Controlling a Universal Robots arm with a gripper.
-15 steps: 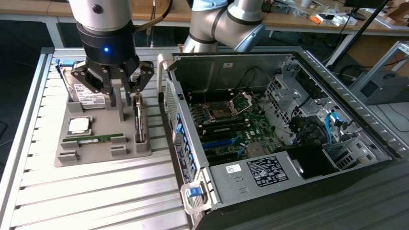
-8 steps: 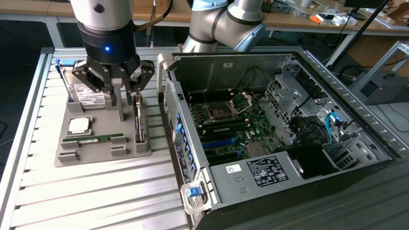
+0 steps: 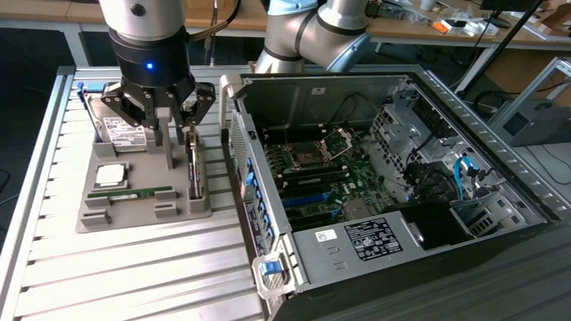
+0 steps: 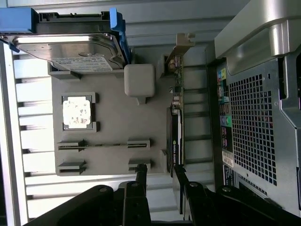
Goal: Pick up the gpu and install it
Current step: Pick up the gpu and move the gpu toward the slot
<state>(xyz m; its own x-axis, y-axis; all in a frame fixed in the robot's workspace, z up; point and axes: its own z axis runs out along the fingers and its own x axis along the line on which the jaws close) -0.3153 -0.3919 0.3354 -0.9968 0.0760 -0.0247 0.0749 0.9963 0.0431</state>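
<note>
The gripper (image 3: 171, 120) (image 4: 161, 176) hangs over a grey plastic tray (image 3: 134, 215) (image 4: 113, 117) on a ribbed aluminium table (image 3: 134, 274). Its black metal fingers stand apart with clear space between them, grasping nothing.

The tray is matte and moulded, with small raised blocks that keep each part in place. It carries four parts, one of each:
- a hard drive (image 3: 123, 130) (image 4: 80, 52), shiny silver with a white label, leaning up at the back
- a square CPU (image 3: 111, 175) (image 4: 76, 112) with a pale metal lid, lying flat
- a thin green memory stick (image 3: 134, 194) (image 4: 103, 145), set on edge between two blocks
- the gpu (image 3: 194, 167) (image 4: 175, 136)

The gpu stands on its long edge along the tray's side nearest the case (image 3: 321, 79) (image 4: 254, 122), just below the fingers. It is a thin dark card with a green board edge and a pale metal bracket at one end. In the wrist view it runs towards the gap between the fingers, close by one of them.

The one case is open, grey sheet steel, with a perforated panel and a green motherboard inside.
</note>
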